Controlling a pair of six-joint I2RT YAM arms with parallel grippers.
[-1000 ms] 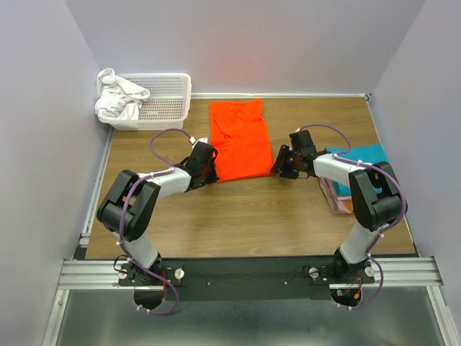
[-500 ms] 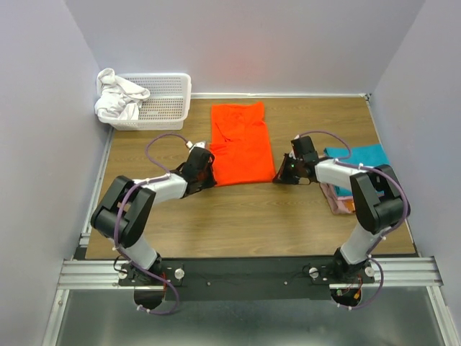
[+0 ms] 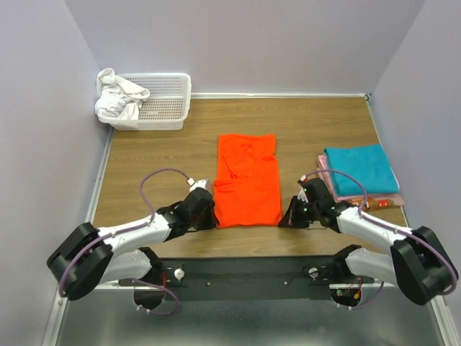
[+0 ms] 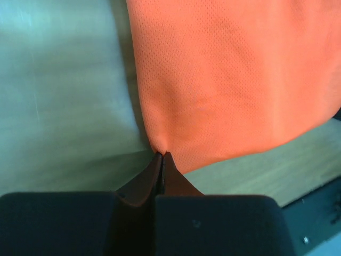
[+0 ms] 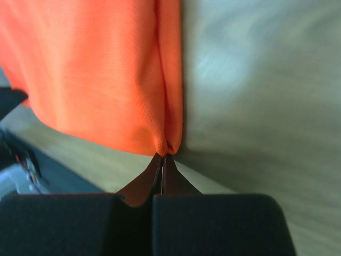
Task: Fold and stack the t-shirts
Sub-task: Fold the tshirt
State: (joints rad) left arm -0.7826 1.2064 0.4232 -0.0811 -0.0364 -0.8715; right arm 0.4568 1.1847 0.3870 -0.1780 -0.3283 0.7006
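Note:
The orange t-shirt (image 3: 248, 180) lies as a long strip in the middle of the table, its near hem close to the front edge. My left gripper (image 3: 211, 216) is shut on the shirt's near left corner (image 4: 160, 146). My right gripper (image 3: 285, 218) is shut on the near right corner (image 5: 168, 144). Both wrist views show the fingertips pinched together on orange cloth. A folded teal t-shirt (image 3: 360, 169) lies on a pink one (image 3: 392, 200) at the right.
A white plastic basket (image 3: 160, 102) stands at the back left with white cloth (image 3: 117, 97) hanging over its corner. The black rail (image 3: 245, 268) runs just in front of the shirt's near hem. Bare wood (image 3: 144, 158) lies left of the shirt.
Both arms have pulled back toward the near edge, dragging the orange t-shirt with them. The right gripper has closed on its corner.

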